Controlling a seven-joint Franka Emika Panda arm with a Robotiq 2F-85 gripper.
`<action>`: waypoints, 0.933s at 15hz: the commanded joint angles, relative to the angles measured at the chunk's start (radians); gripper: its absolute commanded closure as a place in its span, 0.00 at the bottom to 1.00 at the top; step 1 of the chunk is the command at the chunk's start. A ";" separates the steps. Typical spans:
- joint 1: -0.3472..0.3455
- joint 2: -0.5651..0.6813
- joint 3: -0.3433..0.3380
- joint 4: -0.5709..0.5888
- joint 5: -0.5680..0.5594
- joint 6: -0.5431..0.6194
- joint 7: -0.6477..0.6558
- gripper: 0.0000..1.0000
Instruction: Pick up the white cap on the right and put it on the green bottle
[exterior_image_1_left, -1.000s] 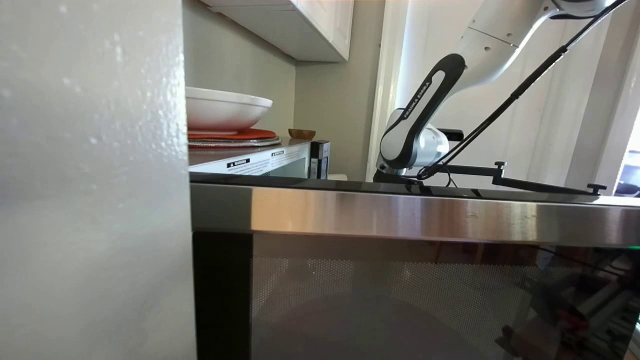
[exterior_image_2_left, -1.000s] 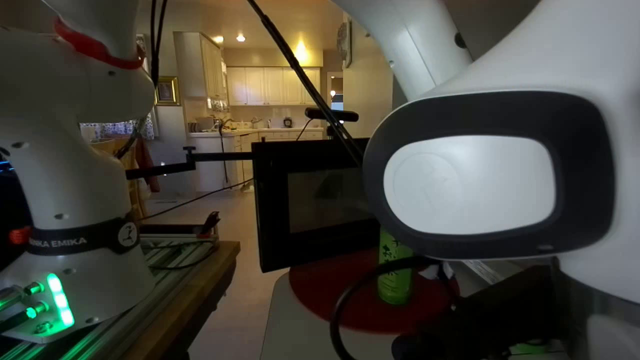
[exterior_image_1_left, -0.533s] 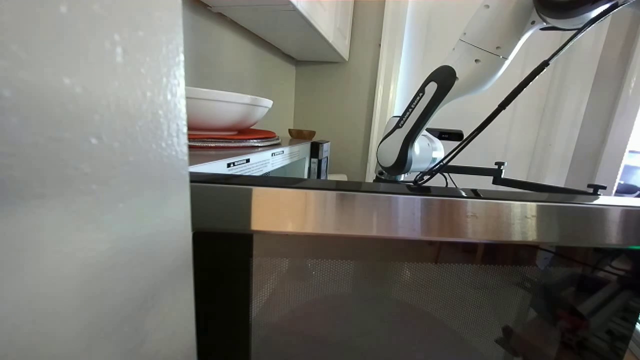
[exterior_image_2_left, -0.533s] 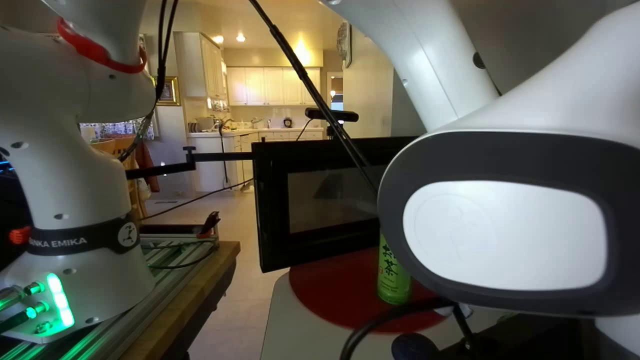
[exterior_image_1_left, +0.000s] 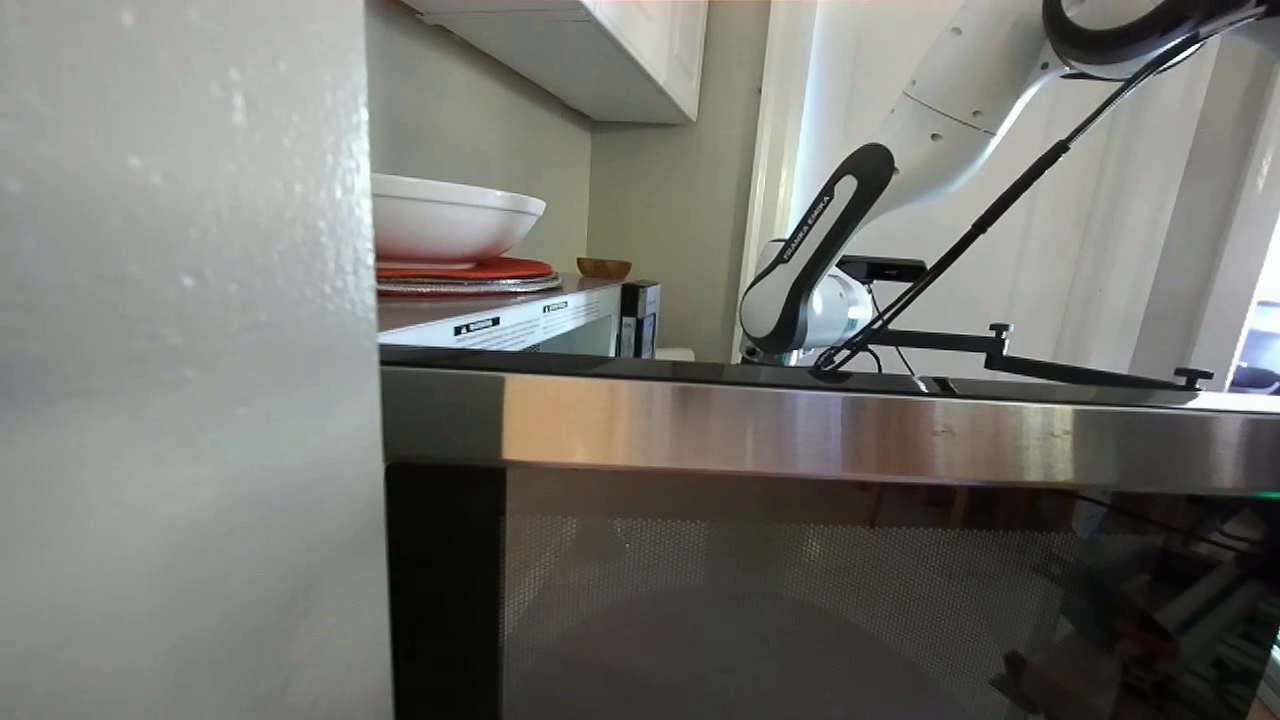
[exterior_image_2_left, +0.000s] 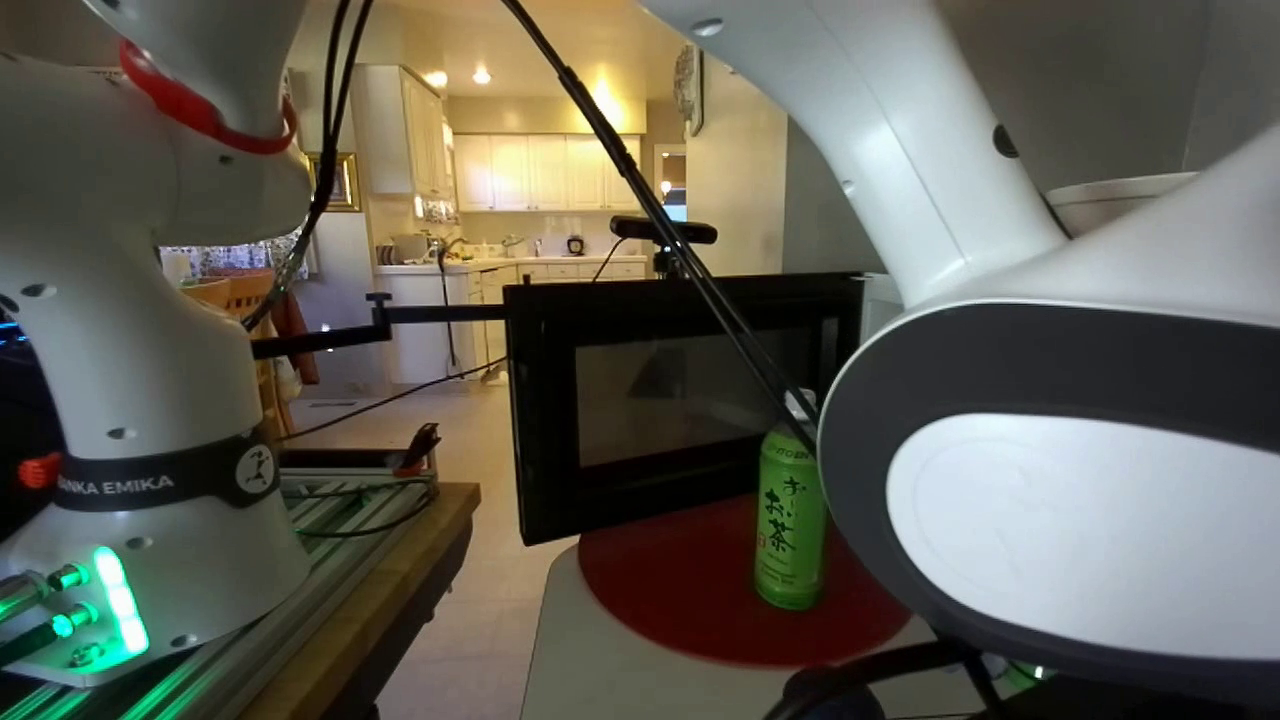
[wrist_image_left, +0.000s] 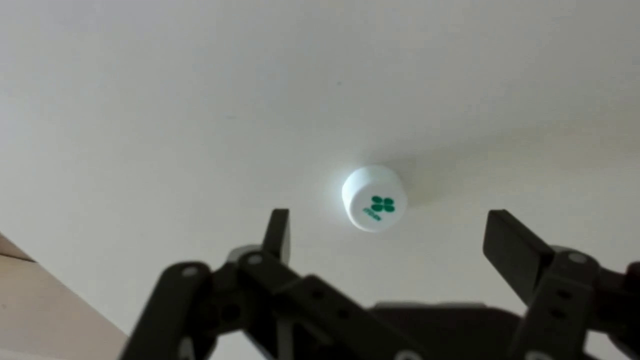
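White cap (wrist_image_left: 374, 199), green mark (wrist_image_left: 383, 204) uppermost, set on pale tabletop (wrist_image_left: 165, 130), framed in the wrist view between the jaws of the pincer (wrist_image_left: 391, 236), which is parted wide with nothing gripped, green bottle (exterior_image_2_left: 790, 520) stood upright on round red mat (exterior_image_2_left: 682, 588).

In the wrist view we find the surface (wrist_image_left: 150, 125) paler toward the left, glare beside the white cap (wrist_image_left: 372, 198), a soft shadow to its right, the dark jaws blurred. In an exterior view, warm ceiling lights (exterior_image_2_left: 482, 76) glow beyond a dim microwave door (exterior_image_2_left: 650, 400); in an exterior view, steel trim (exterior_image_1_left: 760, 425) shines.
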 joint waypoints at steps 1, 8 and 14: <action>-0.014 0.028 0.012 0.049 0.037 -0.040 -0.040 0.00; -0.012 0.047 0.009 0.077 0.034 -0.065 -0.036 0.44; -0.013 0.055 0.008 0.082 0.034 -0.071 -0.037 0.49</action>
